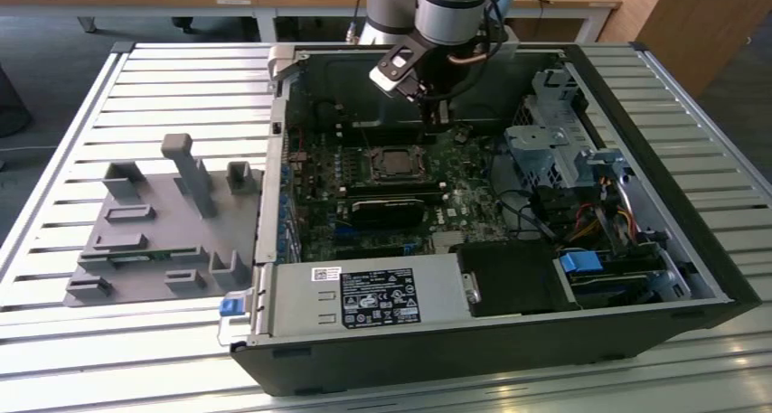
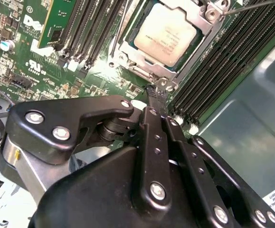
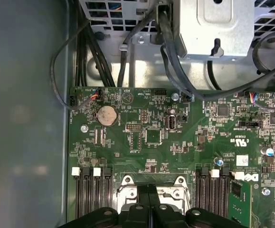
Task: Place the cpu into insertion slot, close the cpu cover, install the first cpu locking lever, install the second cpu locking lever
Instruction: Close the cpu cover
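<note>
The chip (image 2: 165,35) has a dull silver-grey top, the frame (image 2: 137,66) around it is shiny silver, and the board (image 3: 142,137) is green with white marks. The gripper (image 2: 155,92) is black with silver screws, and the long slots (image 3: 87,194) are black with white ends. The table (image 1: 121,88) is pale grey with stripes, the computer box (image 1: 483,359) is black, and the stand (image 1: 157,223) is plain grey.

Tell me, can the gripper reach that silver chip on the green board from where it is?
Probably yes. The gripper, fingers shut, hangs close beside the cpu with nothing between them. The cpu cover frames the chip's edges, so likely only its top is reachable.
</note>
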